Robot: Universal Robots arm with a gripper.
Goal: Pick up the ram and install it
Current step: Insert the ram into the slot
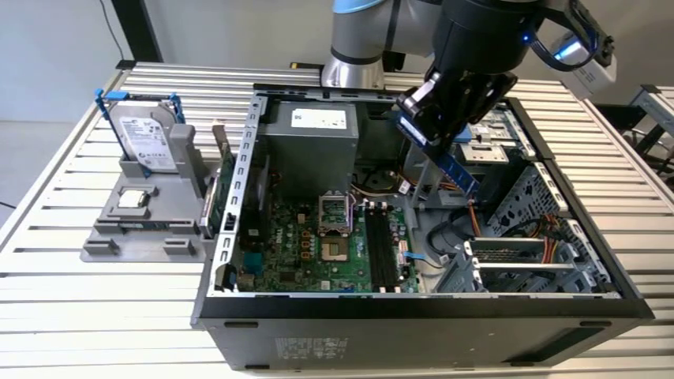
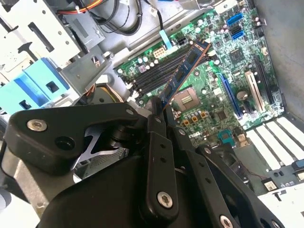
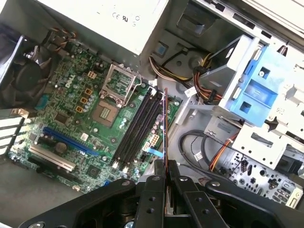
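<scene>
One gripper (image 1: 419,126), clamped on the ram (image 1: 458,170), holds it tilted above the open case (image 1: 421,332). The black memory slots (image 1: 381,249) lie below, their long axis slightly askew to the ram's.

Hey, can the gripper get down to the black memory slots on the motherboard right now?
Probably yes. The gripper, shut on the ram, hangs over the open case, and the memory slots lie uncovered; the cables sit off to one side of them.
</scene>
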